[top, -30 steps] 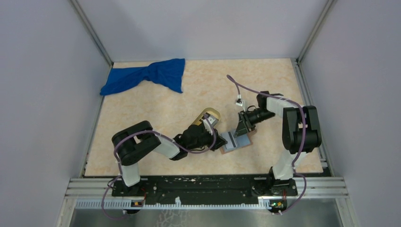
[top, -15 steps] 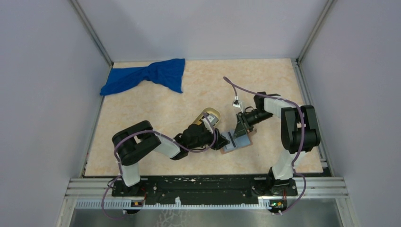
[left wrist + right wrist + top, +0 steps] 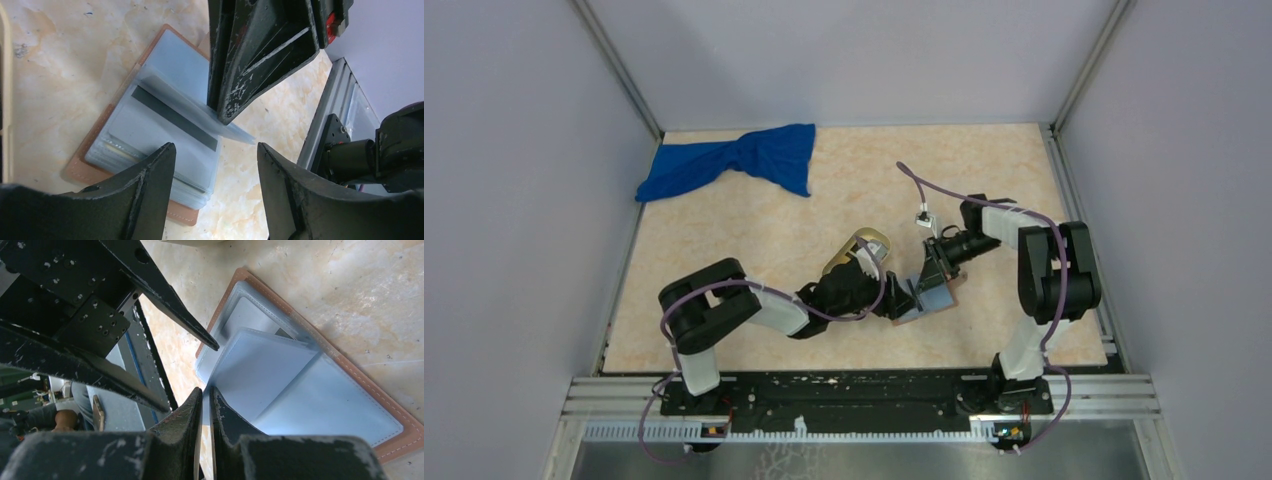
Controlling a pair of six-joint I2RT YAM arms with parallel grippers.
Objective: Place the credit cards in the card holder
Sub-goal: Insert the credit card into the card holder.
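Observation:
The reddish-brown card holder lies open on the table, blue-grey inside. In the left wrist view a grey card with a dark stripe lies on its left stack of sleeves. My right gripper is shut on a thin blue-grey leaf of the holder, and its tips hold the leaf's edge raised. My left gripper is open and empty; its tips hover over the holder's near edge. The black card is out of view.
The oval tan tray sits just behind my left wrist; its rim shows at the left edge of the left wrist view. A blue cloth lies at the back left. Metal rails run along the near table edge.
My left gripper has barely moved from the holder's left edge. My right gripper has shifted slightly left and nearer, with the leaf pinched and raised.

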